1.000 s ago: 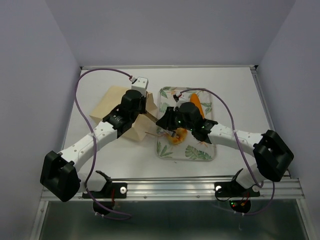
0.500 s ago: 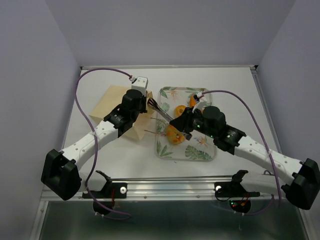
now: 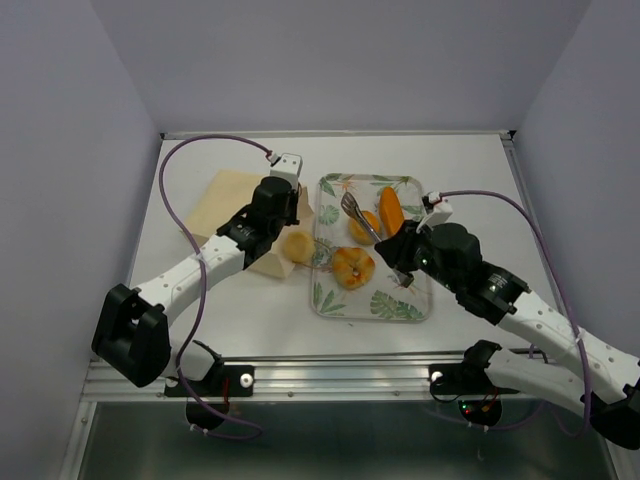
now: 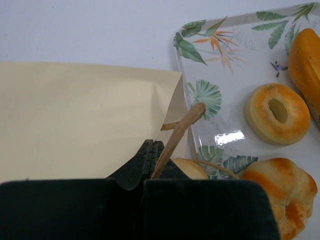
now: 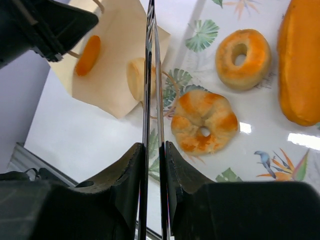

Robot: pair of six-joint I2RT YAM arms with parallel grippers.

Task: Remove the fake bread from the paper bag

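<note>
While the left gripper (image 4: pixel 150 150) is pinching the paper bag's (image 4: pixel 75 120) handle (image 4: pixel 182 125), the right gripper (image 3: pixel 381 244) is holding the metal tongs. The pale bun (image 3: pixel 297 245), lying left of its tips at the bag mouth, probably handles light, soft and matte, so grasp across its middle.

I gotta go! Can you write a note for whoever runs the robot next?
Left gripper: shut on the paper bag's handle.
Right gripper: shut on metal tongs, empty.
Done: long loaf, plain ring bun and twisted ring bun lie on the tray.
To do: pale bun sits at the bag's mouth, beside the tray; an orange piece shows by the bag under the left gripper, maybe inside.
</note>
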